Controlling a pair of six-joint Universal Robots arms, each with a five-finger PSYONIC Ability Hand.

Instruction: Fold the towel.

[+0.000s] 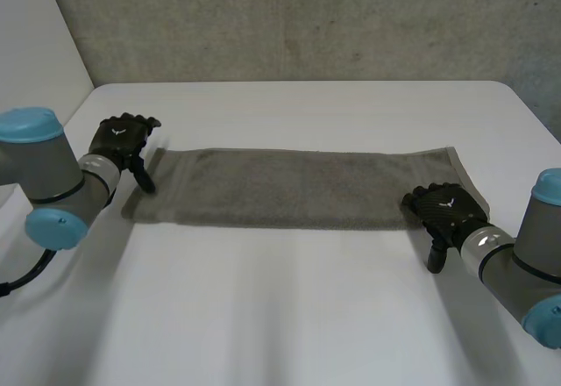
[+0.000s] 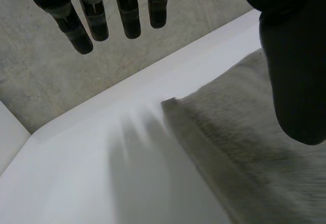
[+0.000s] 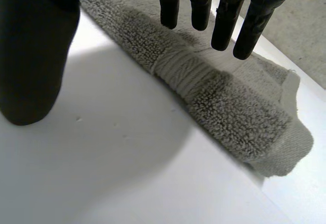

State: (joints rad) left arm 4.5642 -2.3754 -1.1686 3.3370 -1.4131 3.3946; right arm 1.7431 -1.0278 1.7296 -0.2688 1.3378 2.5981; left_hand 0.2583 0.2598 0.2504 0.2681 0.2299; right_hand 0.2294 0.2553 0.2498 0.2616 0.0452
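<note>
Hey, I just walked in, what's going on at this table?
A two-armed robot is working on folding a grey towel, which lies as a long strip across the white table. The left hand is at the towel's left end and the right hand is over its right end, near the front corner. Both hands have straight fingers and grip nothing. The right wrist view shows a thick, doubled edge, so one lengthwise fold looks done.
</note>
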